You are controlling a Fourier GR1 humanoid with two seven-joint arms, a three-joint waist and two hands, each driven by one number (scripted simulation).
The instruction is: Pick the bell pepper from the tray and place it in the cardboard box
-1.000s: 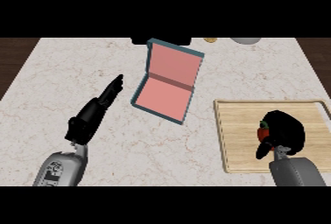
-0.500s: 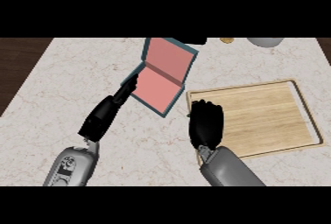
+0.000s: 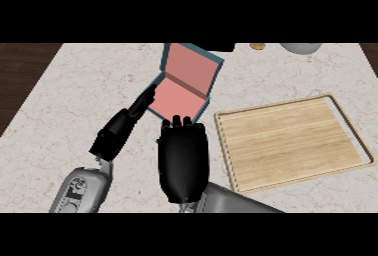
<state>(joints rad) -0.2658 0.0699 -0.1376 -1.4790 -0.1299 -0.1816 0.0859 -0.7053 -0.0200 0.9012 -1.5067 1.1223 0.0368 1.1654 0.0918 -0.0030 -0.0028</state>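
The cardboard box (image 3: 184,85), teal outside and pink inside, lies open at the counter's upper middle. My right hand (image 3: 183,155) hovers just below its near edge, back turned up and fingers curled under. The bell pepper is hidden from view, apparently inside that curled hand. The wooden tray (image 3: 295,140) to the right holds nothing. My left hand (image 3: 118,132) is open, its straight fingers reaching the box's left edge.
A grey bowl (image 3: 300,48), a small orange thing (image 3: 257,46) and a dark object (image 3: 220,47) sit along the counter's far edge. The counter's left edge (image 3: 29,100) borders dark wood.
My right hand left the tray and travelled left to the box's near edge; the red pepper seen under it on the tray is gone from the tray. The left hand edged toward the box.
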